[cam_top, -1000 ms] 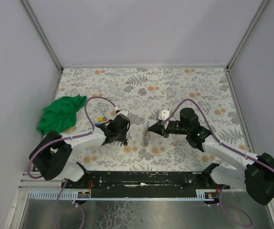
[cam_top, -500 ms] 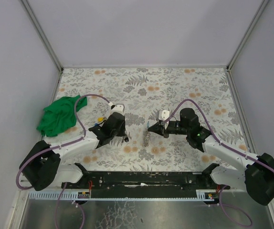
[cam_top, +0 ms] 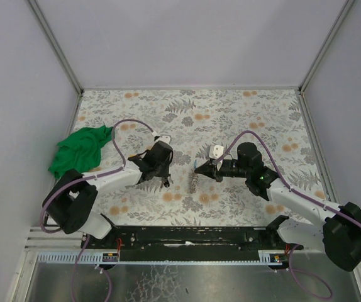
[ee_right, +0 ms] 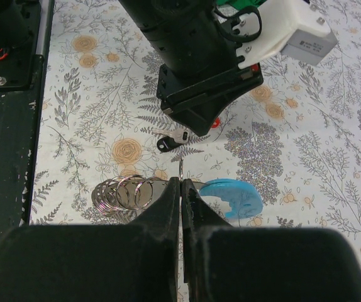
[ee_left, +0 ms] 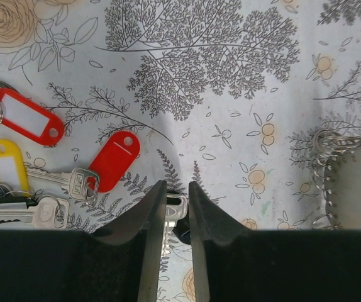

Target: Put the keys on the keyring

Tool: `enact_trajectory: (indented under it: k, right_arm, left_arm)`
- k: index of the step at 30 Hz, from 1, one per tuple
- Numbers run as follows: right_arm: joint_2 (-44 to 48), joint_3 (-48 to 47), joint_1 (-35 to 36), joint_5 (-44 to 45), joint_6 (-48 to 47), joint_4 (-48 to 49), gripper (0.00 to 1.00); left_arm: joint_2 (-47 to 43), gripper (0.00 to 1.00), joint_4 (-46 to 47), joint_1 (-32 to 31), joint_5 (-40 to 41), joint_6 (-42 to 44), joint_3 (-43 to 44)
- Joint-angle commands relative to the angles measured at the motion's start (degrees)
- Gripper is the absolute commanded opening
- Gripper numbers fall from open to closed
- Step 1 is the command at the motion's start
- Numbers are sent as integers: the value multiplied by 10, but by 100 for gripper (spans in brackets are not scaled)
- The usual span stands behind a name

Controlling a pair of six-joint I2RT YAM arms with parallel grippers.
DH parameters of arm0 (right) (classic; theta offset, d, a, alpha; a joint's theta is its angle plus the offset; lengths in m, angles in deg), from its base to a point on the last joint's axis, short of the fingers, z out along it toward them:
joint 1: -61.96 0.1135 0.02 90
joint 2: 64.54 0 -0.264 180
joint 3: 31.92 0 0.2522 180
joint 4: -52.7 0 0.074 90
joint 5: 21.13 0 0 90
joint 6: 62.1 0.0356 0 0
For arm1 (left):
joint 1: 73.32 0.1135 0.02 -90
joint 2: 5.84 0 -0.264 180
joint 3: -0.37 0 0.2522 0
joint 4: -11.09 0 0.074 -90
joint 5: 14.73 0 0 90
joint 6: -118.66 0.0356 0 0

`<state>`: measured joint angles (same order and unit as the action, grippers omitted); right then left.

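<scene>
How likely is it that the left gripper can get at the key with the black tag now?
Probably yes: the left gripper hangs right over the black-tagged key, its jaws slightly apart, and nothing lies between.

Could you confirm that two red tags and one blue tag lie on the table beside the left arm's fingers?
Not quite: the left wrist view shows two red tags and one yellow tag, not a blue one, beside the left fingers.

Green cloth (cam_top: 80, 151) on floral table (cam_top: 231, 113)

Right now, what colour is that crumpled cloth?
The cloth is green, clearest in the top external view.
</scene>
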<state>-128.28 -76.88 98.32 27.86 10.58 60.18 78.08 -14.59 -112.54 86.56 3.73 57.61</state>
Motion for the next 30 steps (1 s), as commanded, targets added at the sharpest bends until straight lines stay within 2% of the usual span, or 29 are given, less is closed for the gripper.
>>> enact_trajectory:
  k: [1, 10, 14, 17, 19, 25, 30]
  right_arm:
    - [19, -9, -2, -2, 7, 29, 0]
    - [18, -9, -2, -3, 7, 28, 0]
    - [18, -10, -2, -4, 7, 28, 0]
    - [18, -9, -2, -4, 7, 29, 0]
    - [19, -9, -2, -4, 7, 29, 0]
    - [20, -9, -2, -4, 7, 29, 0]
    - [21, -8, -2, -5, 7, 31, 0]
  left_arm:
    - [25, 19, -34, 7, -8, 15, 28]
    - [51, 16, -48, 9, -5, 18, 33]
    - [61, 10, -46, 9, -8, 20, 34]
    - [56, 1, -40, 8, -12, 26, 33]
    - [45, 0, -30, 9, -14, 35, 27]
    - [-17, 0, 67, 9, -83, 100, -22]
    - [-93, 0, 213, 9, -140, 130, -114]
